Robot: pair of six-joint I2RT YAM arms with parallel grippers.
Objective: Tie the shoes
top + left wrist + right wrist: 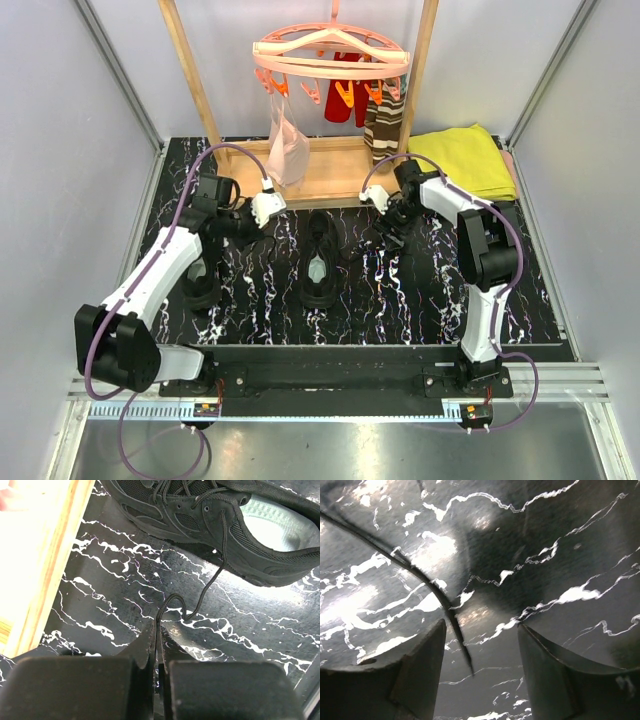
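A black shoe point(320, 262) with a pale insole lies at the middle of the black marbled table, toe towards the far side. A second black shoe point(200, 285) lies to its left, partly hidden under my left arm. My left gripper point(248, 228) is left of the middle shoe. In the left wrist view it point(159, 630) is shut on a thin black lace point(210, 582) that runs up to the shoe point(225, 525). My right gripper point(392, 230) is right of the shoe. It point(482, 630) is open, low over the table, with a loose lace end point(442, 597) lying between its fingers.
A wooden rack base point(335, 170) stands at the back, with a pink peg hanger point(330, 55) holding red and striped brown socks and a pale pink cloth. A yellow cloth point(465, 160) lies at the back right. Grey walls close both sides.
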